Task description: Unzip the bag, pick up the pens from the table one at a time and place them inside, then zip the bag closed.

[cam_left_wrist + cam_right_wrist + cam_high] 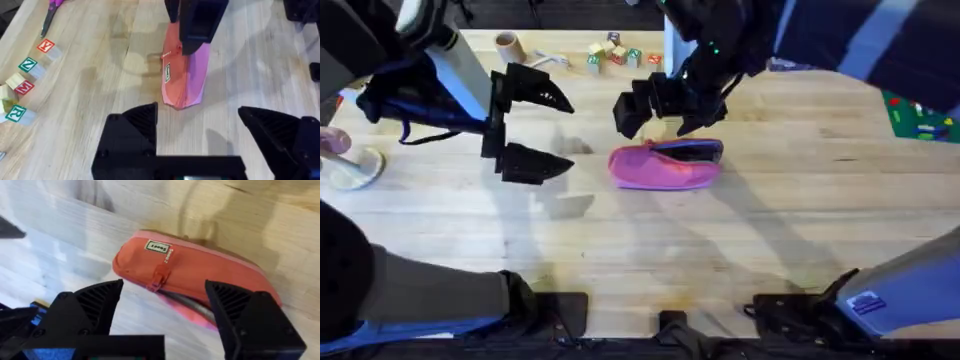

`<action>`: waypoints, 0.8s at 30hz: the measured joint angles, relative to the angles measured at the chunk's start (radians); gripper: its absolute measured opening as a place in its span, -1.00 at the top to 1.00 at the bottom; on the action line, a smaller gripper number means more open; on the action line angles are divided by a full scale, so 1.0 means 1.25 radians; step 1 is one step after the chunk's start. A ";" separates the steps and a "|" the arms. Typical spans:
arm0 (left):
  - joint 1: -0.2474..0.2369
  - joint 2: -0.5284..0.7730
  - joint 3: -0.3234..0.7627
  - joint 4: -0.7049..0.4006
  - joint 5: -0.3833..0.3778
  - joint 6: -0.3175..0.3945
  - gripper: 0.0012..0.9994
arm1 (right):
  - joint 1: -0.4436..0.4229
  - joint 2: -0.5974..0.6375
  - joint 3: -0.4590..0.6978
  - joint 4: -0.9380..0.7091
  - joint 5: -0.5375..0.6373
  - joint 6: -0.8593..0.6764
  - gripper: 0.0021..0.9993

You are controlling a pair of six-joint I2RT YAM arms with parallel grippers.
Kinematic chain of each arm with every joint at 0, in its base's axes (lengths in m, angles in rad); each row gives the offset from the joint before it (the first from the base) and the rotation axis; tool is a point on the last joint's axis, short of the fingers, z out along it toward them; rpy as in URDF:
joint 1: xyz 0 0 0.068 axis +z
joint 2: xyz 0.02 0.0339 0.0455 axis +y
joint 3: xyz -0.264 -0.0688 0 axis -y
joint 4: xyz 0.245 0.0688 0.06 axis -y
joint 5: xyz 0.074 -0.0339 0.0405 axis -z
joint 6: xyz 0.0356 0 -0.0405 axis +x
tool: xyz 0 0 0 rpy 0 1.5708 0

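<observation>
Here: pink bag flat on table, partly unzipped; both pincers spread, empty.

Bright, even light from above; soft grey shadows on the table beside and in front of the bag. No hard glare near the bag. Arm parts close under the overhead cam look dark and blurred. Bag slightly soft in right wrist view.

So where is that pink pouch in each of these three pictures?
Overhead: the bag lies mid-table, just below the right gripper.
Left wrist: upper centre, partly behind that gripper.
Right wrist: centre, between the fingers.
Shared landmark: its small white label, seen in both wrist views.
</observation>
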 joint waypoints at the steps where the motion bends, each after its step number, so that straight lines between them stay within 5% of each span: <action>1: 0.000 0.000 0.000 0.000 0.000 0.000 -0.99 | 0.000 0.006 0.000 0.001 0.000 0.000 -1.00; 13: 0.000 0.000 0.000 0.000 -0.001 0.000 -0.99 | 0.000 0.040 0.000 0.004 -0.005 0.002 -0.96; 18: 0.000 0.000 0.000 0.000 -0.002 0.000 -0.99 | 0.000 0.062 0.000 0.008 -0.038 0.005 -0.47; 19: 0.000 0.000 0.000 0.000 -0.002 0.000 -0.99 | 0.000 0.064 0.000 0.008 -0.047 0.006 -0.07; 20: 0.000 0.000 0.000 0.000 -0.002 0.000 -0.99 | 0.000 0.064 0.000 0.008 -0.048 0.005 0.08; 24: 0.000 0.000 0.000 0.000 -0.002 0.000 -0.99 | 0.000 0.064 0.000 0.008 -0.054 0.006 0.44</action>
